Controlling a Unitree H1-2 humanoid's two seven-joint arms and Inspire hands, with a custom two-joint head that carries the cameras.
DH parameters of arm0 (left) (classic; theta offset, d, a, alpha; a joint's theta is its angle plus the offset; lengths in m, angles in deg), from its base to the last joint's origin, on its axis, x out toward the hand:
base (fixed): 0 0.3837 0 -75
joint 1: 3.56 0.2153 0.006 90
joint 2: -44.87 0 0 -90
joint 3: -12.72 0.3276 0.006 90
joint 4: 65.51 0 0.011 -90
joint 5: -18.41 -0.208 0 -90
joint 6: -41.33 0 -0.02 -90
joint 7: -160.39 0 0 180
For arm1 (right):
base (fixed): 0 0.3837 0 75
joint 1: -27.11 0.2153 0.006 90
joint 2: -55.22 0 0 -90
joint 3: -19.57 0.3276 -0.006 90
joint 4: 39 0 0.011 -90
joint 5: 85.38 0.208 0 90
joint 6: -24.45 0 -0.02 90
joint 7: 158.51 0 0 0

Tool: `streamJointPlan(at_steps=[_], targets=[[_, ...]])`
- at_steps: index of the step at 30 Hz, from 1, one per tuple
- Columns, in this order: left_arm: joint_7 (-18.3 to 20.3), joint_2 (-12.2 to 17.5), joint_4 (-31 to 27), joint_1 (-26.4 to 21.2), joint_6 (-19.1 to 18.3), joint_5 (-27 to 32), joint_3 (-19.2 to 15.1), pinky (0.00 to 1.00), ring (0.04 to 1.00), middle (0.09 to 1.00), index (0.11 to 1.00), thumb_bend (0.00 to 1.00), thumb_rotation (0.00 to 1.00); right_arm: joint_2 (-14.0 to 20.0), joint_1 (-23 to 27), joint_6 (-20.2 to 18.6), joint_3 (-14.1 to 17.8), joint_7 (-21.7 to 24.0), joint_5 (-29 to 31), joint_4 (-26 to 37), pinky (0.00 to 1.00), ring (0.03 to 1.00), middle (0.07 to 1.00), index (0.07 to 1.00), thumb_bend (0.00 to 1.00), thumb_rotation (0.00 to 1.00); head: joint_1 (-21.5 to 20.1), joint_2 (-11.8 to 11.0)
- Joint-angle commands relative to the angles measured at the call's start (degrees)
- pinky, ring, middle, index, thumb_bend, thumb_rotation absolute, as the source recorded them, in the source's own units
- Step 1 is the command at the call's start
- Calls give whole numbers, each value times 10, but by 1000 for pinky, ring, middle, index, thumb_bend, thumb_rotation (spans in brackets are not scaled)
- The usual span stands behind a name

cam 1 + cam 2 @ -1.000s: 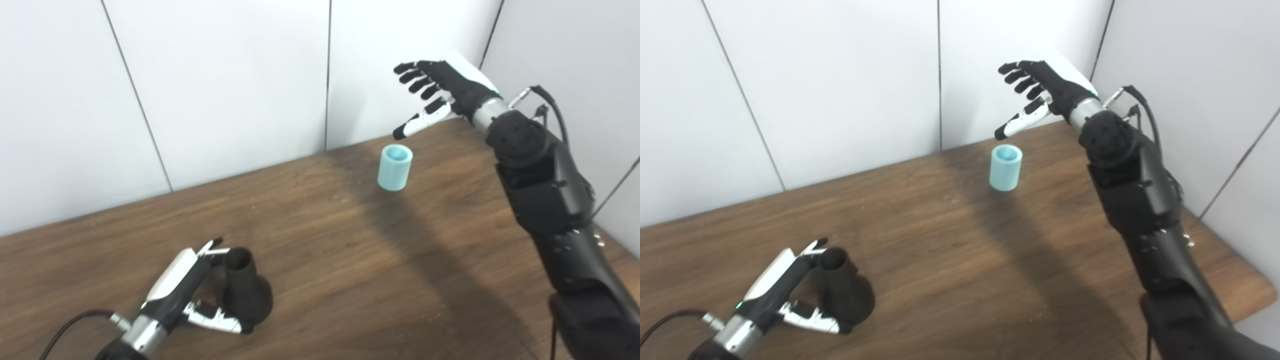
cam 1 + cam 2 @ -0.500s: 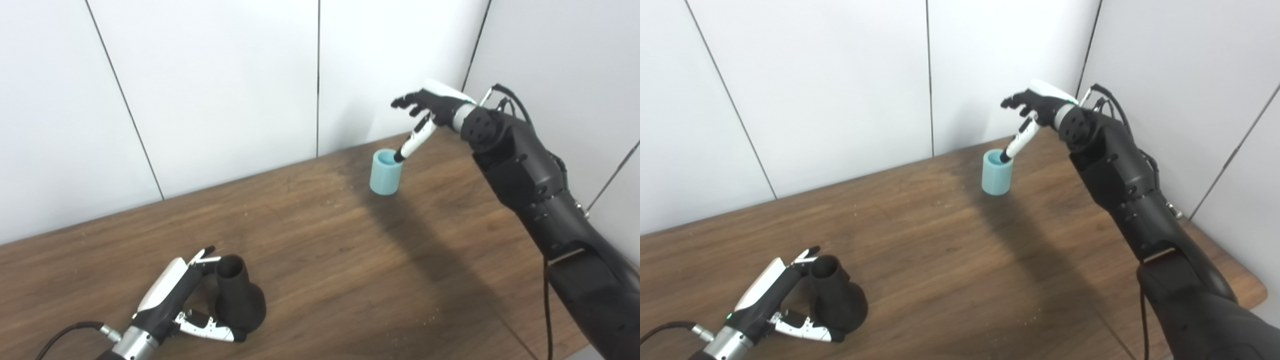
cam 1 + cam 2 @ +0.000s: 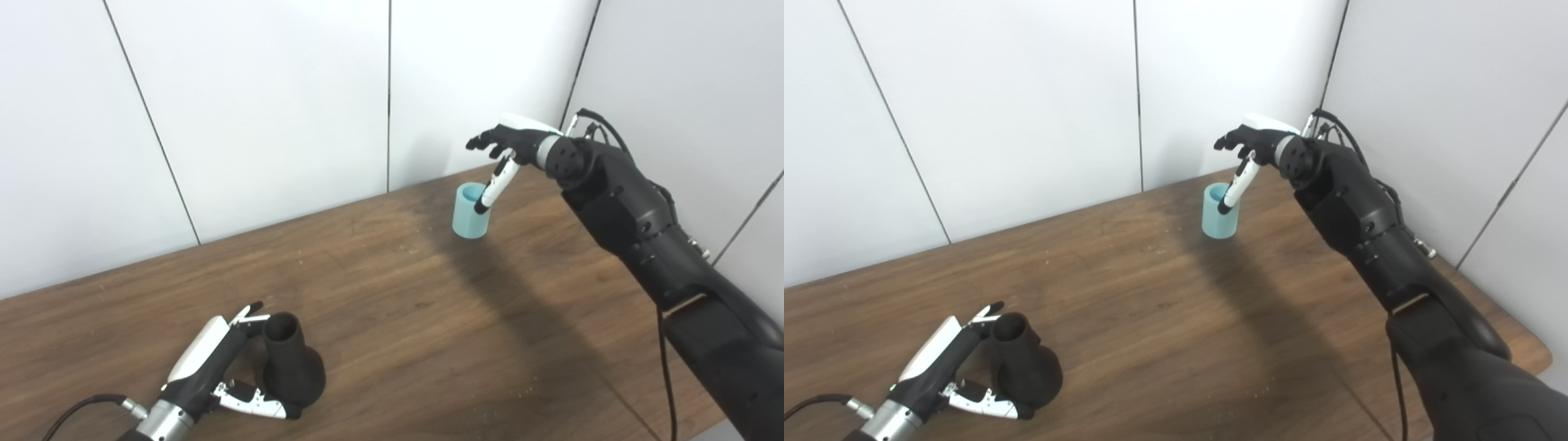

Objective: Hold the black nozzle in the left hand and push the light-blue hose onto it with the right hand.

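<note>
My left hand (image 3: 211,373) is cupped round the nozzle (image 3: 291,367), fingers behind its neck and thumb along the flared base; whether it is clamped tight, I cannot tell. The nozzle stands on the table (image 3: 398,318) at the near left, mouth up, I'd say so the hose can go straight on. Well apart, at the far right by the wall, the hose (image 3: 470,211) stands upright. My right hand (image 3: 508,147) hangs over it with fingers spread, gripping nothing, thumb pointing down at the side of the rim, so closing should pinch the wall. Risk: tipping it.
</note>
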Motion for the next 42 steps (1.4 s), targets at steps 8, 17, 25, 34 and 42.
streamJointPlan(at_steps=[8,17,25,34,42], targets=[[45,16,31,39,-31,-38,22,1000,607,502,473,525,0,6,24,2,-2,8,-12,9,732,862,902,859,881,90,-1,0],[48,17,24,41,-34,-38,22,1000,607,502,473,525,0,21,23,29,-70,1,-40,0,753,866,878,853,875,44,3,4],[52,21,18,45,-37,-35,21,1000,607,502,474,525,0,29,28,66,-94,-13,-61,-12,729,829,851,820,878,34,3,7],[52,20,23,47,-33,-33,22,1000,607,502,474,525,0,26,32,73,-88,-16,-61,-19,722,816,845,814,878,32,4,7],[55,22,17,48,-36,-30,21,1000,606,501,474,525,0,18,33,82,-84,-28,-60,-29,679,775,802,787,875,15,7,11]])
